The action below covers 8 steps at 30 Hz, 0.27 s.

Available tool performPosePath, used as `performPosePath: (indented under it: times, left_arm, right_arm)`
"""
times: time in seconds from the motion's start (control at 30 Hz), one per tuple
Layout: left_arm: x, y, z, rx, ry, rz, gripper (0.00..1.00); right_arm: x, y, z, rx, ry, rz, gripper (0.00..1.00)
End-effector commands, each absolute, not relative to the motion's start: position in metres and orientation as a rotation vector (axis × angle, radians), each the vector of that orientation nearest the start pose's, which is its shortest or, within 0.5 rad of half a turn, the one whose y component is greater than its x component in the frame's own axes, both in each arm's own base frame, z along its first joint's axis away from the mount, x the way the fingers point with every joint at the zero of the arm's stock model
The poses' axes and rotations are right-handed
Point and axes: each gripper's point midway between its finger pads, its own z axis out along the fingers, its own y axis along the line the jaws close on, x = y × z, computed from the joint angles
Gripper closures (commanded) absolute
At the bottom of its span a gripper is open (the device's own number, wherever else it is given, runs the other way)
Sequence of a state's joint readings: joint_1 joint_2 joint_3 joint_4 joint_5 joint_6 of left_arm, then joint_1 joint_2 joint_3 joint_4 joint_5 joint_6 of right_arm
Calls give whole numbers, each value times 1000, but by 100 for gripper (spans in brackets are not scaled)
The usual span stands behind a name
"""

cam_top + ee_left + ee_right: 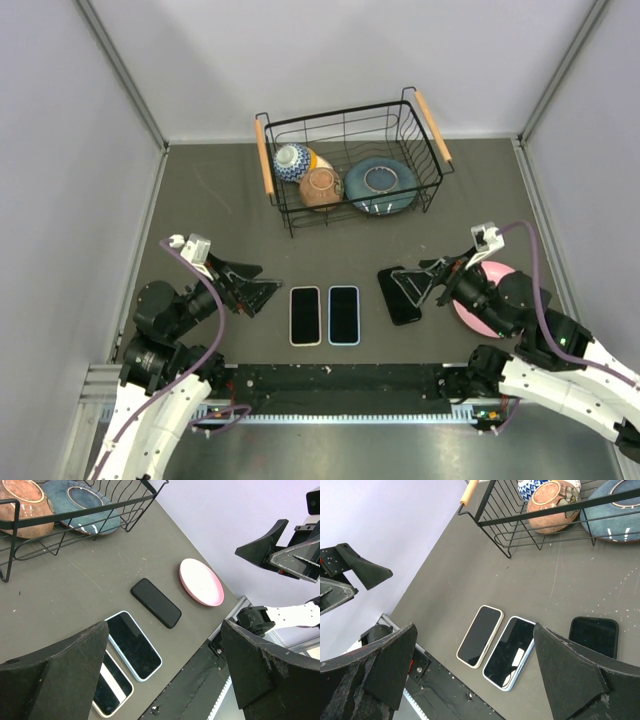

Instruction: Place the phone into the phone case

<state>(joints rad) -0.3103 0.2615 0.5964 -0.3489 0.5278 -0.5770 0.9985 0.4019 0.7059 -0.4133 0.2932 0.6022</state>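
White phone (305,315), blue phone (343,314) side by side, frame centre, on tabletop (220,200); black case (403,312) just right. Left gripper (262,287), right gripper (408,283): jaws spread, empty.

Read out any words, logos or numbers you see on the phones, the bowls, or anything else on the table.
No text is readable in any view.
The white-edged phone, blue-edged phone and black case show only plain dark faces.
The blue-and-white bowl has a painted pattern, no lettering.

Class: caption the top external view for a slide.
Open left gripper beside two phones; open right gripper by a black phone case; wire basket behind.
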Motion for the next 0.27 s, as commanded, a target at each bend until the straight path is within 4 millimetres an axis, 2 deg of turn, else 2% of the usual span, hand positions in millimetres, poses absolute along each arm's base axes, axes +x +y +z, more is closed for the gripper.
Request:
performPosePath:
  times: [0.0, 0.23]
  left_arm:
    - [143, -160, 303, 257, 1597, -1088, 1]
    - [143, -160, 303, 259, 1601, -1084, 1]
  right_arm:
    - [153, 185, 292, -113, 1753, 951, 1]
    - [153, 189, 291, -128, 1769, 953, 1]
